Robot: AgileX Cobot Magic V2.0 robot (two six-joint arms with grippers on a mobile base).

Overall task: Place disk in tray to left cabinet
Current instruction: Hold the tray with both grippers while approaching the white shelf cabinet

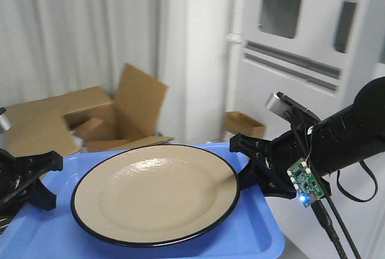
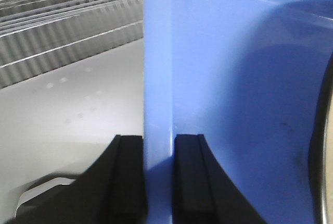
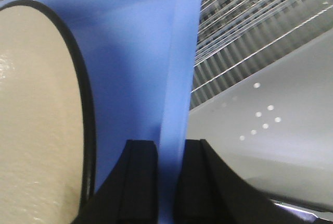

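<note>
Left gripper (image 1: 51, 180), lower left of the front view: jaws closed on the left rim of the blue tray (image 1: 54, 235). The left wrist view shows both pads pinching the thin rim.

Right gripper (image 1: 243, 162), right of centre: jaws likewise clamped on the right rim, confirmed in the right wrist view.

The tray hangs between the two arms, and only these two rim pinches are seen holding it.

The disk (image 1: 156, 193) lies flat and loose on the tray. It sits toward the right side, black rim just beside the right gripper and well apart from the left one.

A grey surface (image 2: 67, 109) shows below the tray in both wrist views; cannot tell if it is a shelf.

Farther back: cardboard boxes (image 1: 90, 120) mid left, white cabinet (image 1: 301, 30) with glazed doors upper right. The left cabinet cannot be picked out for certain.

Risks, as judged:
- Any tilt of the tray lets the glossy disk slide, and the low rim may not stop it.
- If the arms move unevenly, the tray twists or bows and the thin rim can slip out of the pads.
- The off-centre disk loads the right pinch more.
- The tray edge or a gripper could clip the cabinet on entry and jolt the disk.
</note>
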